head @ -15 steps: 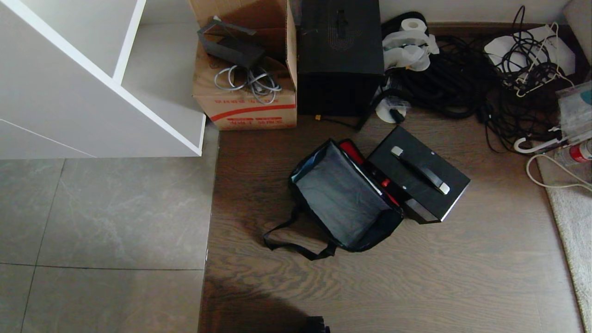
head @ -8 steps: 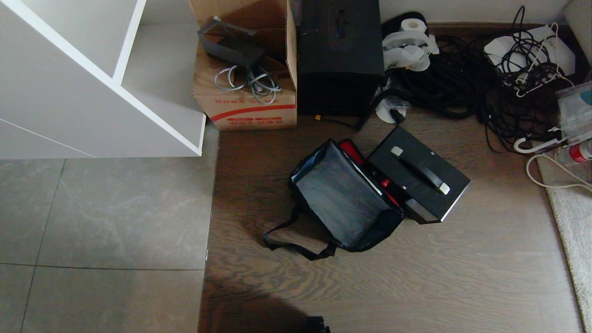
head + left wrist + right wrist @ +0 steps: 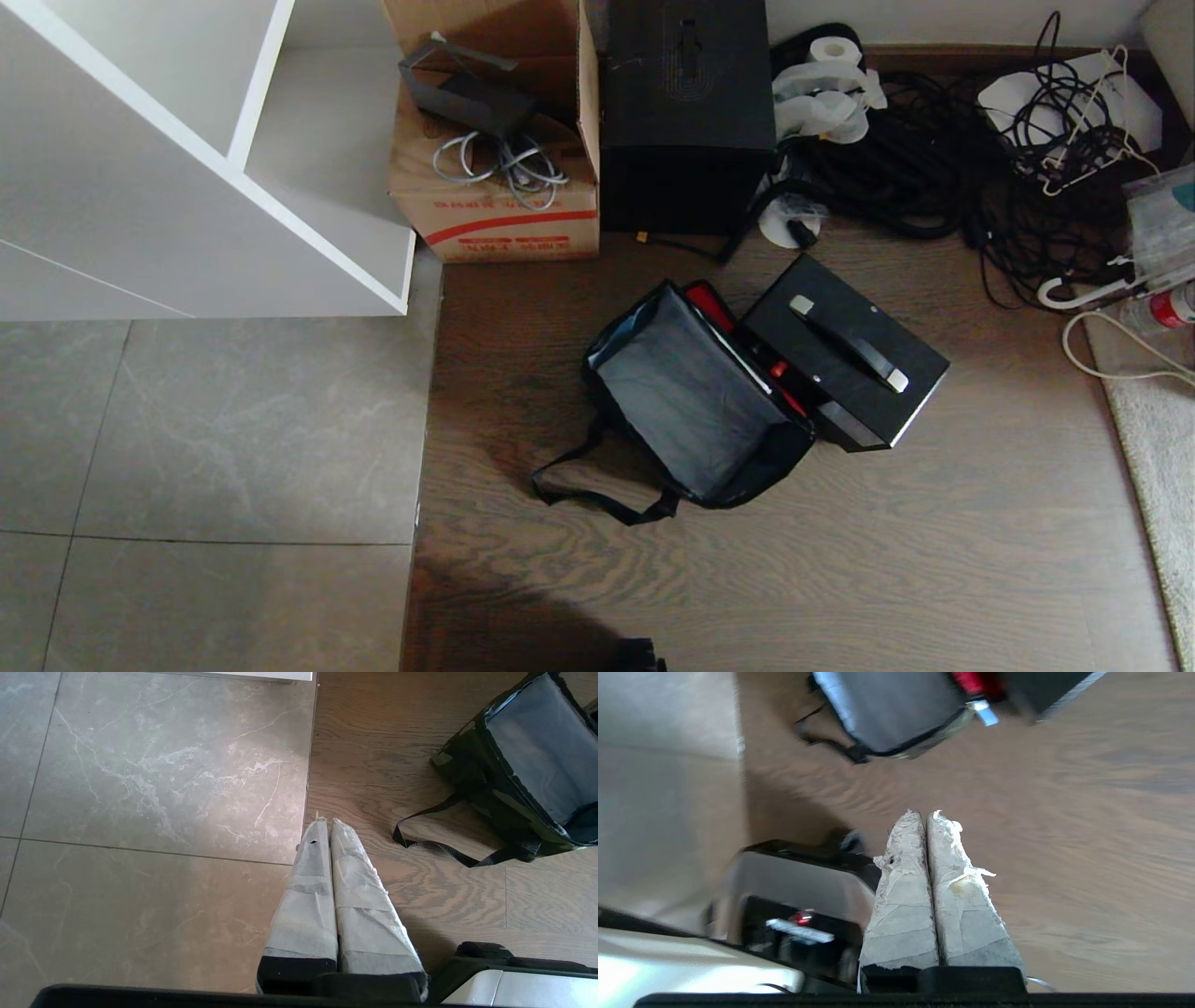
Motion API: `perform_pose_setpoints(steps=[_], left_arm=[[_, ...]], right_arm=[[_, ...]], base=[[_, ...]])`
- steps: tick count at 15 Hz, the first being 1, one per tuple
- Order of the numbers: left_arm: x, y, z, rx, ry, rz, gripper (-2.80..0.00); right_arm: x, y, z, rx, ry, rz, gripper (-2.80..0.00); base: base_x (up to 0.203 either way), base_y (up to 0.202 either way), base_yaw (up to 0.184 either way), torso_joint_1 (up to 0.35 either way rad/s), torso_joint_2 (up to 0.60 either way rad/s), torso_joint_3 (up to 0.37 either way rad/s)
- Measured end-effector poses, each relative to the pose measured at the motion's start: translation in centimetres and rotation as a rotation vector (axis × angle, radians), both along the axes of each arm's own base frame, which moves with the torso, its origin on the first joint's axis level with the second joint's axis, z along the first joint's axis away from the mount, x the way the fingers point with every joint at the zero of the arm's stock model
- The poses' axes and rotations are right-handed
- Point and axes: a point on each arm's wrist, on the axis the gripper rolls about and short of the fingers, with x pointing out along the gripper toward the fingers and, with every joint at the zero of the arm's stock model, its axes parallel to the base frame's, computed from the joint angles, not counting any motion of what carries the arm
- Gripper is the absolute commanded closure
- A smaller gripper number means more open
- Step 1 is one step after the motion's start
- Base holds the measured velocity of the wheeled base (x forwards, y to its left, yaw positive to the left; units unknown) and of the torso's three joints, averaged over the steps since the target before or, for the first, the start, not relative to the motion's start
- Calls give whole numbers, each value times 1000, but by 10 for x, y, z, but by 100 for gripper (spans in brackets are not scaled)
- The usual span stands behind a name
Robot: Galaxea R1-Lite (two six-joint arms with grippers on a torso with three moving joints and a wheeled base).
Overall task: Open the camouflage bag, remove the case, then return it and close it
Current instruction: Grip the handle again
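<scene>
Showing unreadable red print, the cardboard box (image 3: 495, 219) faces forward.

Wood-plank floor (image 3: 934, 560), adjoining grey tile (image 3: 205, 439), is bearing: the open camouflage bag (image 3: 695, 401); the case (image 3: 845, 350) touching it; a cardboard box (image 3: 495, 219); a black box (image 3: 686, 112); tangled cables (image 3: 934, 159).

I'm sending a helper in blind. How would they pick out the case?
On the wooden floor, beside the open camouflage bag, lies the case. It is flat and black with a silver-ended handle, unlike the taller black box by the wall.
</scene>
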Motion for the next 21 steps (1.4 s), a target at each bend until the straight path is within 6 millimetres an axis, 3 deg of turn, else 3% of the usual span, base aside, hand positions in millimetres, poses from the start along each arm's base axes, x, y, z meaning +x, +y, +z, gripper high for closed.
perform_pose_setpoints(steps=[6, 9, 13, 17, 21], left_arm=[[0, 0, 0, 0, 0, 0, 0], [0, 0, 0, 0, 0, 0, 0], [0, 0, 0, 0, 0, 0, 0], [0, 0, 0, 0, 0, 0, 0], [0, 0, 0, 0, 0, 0, 0]], right_arm=[[80, 7, -22, 59, 192, 78, 0], [108, 14, -38, 58, 238, 126, 0], [124, 20, -56, 86, 334, 176, 0], [133, 24, -44, 245, 371, 248, 0], [132, 24, -44, 259, 377, 245, 0]], base=[[0, 0, 0, 0, 0, 0], [0, 0, 0, 0, 0, 0], [0, 0, 0, 0, 0, 0], [0, 0, 0, 0, 0, 0], [0, 0, 0, 0, 0, 0]])
